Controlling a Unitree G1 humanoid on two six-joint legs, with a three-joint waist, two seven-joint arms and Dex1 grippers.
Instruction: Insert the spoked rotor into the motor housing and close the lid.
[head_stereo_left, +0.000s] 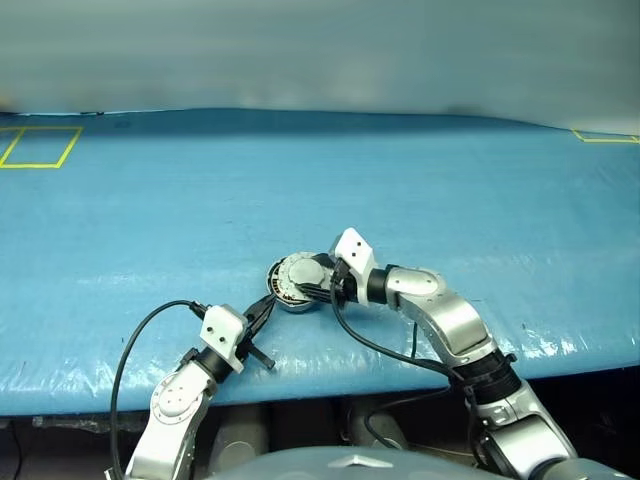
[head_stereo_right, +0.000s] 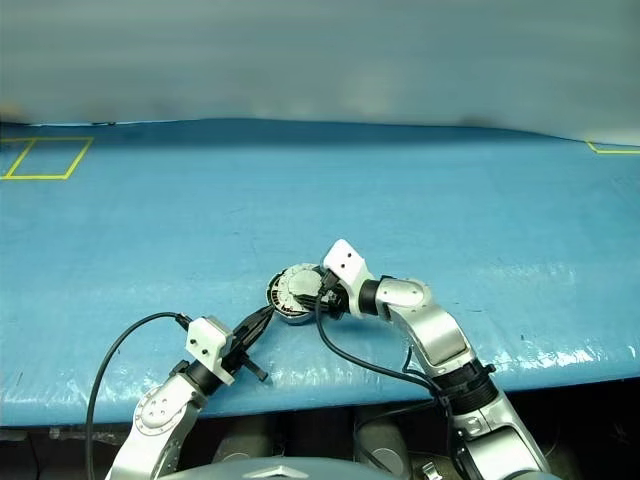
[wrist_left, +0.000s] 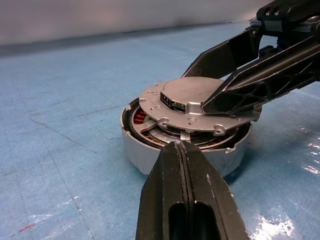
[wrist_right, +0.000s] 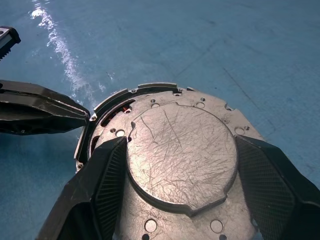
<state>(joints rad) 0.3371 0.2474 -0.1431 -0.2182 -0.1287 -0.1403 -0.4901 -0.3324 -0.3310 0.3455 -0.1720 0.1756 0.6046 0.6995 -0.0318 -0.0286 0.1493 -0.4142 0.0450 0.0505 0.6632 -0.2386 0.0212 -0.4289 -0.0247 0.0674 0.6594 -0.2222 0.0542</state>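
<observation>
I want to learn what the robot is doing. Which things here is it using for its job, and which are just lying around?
For the job:
- motor housing
- lid, lying slightly askew on the housing
- right gripper, fingers either side of the lid's raised centre
- left gripper, shut, tip at the housing's rim

Just there:
- blue table cover
- yellow tape marks

Lid (wrist_right: 182, 160) covers most of motor housing (wrist_left: 145, 150); rotor inside unclear.

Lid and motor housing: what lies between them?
In the left wrist view, a gap remains between the tilted lid and the motor housing; dark spoked parts and copper-brown windings show there.
</observation>
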